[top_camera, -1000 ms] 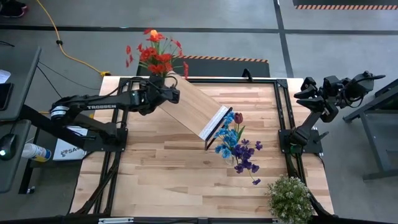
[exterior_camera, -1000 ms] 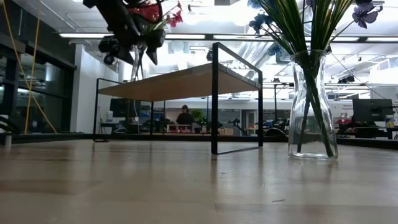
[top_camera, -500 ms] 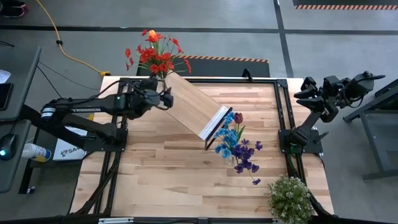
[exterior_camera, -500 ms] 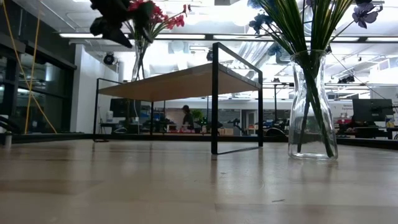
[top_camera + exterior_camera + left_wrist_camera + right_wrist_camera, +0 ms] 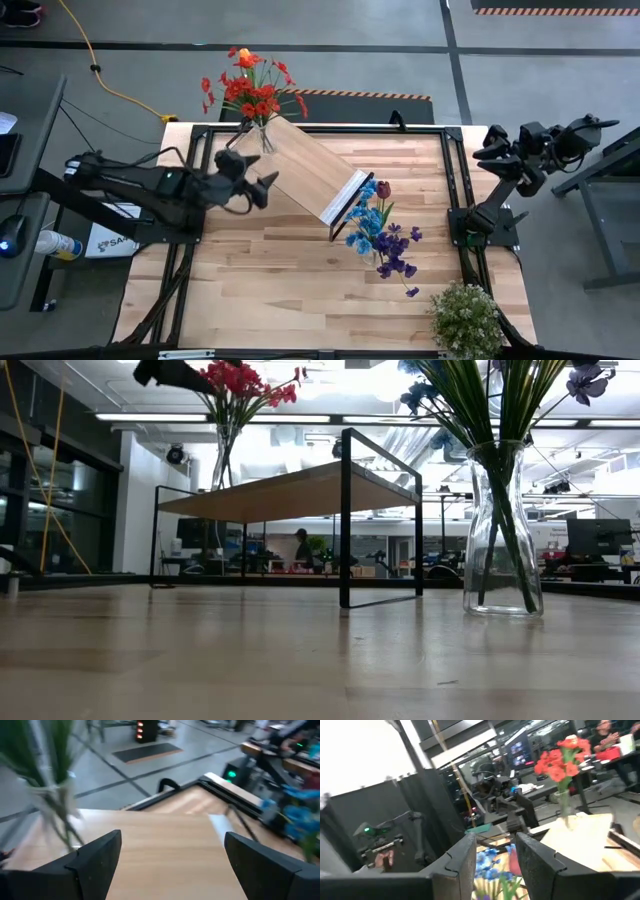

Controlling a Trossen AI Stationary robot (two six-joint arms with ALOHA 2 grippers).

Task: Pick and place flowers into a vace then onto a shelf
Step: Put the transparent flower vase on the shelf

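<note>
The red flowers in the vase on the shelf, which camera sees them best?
The high view: red flowers show whole, atop the shelf. Low view cuts off their tops, right wrist shows them small, and left wrist shows only blurred stems.

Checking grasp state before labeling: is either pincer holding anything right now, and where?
Nothing is held. The left pincer is open and empty beside the shelf, clear of the red flowers. The right pincer waits at the table's edge, gripping nothing.
</note>
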